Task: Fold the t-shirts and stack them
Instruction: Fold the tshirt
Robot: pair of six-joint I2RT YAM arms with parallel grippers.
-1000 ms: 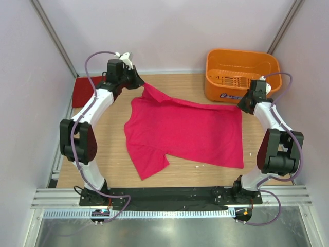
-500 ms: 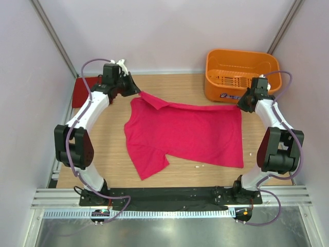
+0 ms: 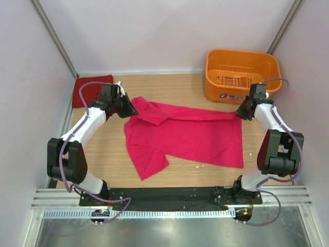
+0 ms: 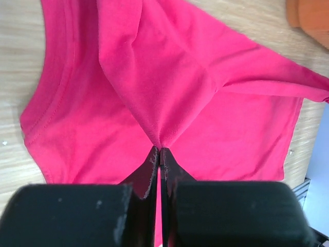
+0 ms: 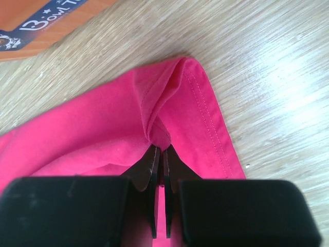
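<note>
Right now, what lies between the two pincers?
The bright magenta-pink cloth t-shirt: its far edge runs from the left pincer to the right pincer, as the top view shows.

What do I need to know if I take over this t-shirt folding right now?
Left hand: shut, pinching a fold of the pink t-shirt at its far left end.
Right hand: shut on the same shirt's far hem corner, near the orange basket.
The shirt lies mostly flat mid-table, with its far left part turned over.
Crimson t-shirt: folded, at the far left corner.
Done: crimson one folded. Left: fold the pink one, then stack the two.
</note>
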